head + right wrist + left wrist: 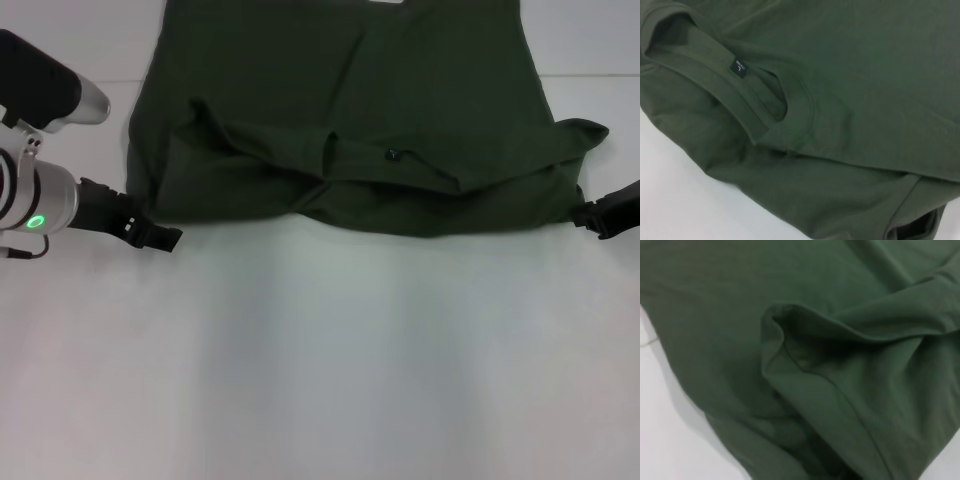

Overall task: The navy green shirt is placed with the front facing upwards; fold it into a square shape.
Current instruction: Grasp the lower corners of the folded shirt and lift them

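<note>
The shirt [345, 130] lies across the far half of the white desk [320, 380], its near part doubled over into a lumpy band, with the collar [765, 107] and its small dark label [740, 66] sitting on top of that band.

The risk right now is the fold itself. That near edge is wavy and bunched, not straight, so any next fold made over it would probably lock in the creases and give a crooked shape rather than a square. The shirt's right-hand corner pokes out in a loose flap, and a pull there could drag the whole band sideways. A one-sided tug from either arm could also slide the cloth on the smooth desk.

The left hand [150, 233] sits low on the desk just beside the shirt's near left corner; whether it touches cloth I cannot tell, and I cannot tell how wide it stands. The right hand [600, 215] sits at the shirt's near right corner, right up against that loose flap; pinching or merely close, and spread or pressed together, I cannot tell either.
</note>
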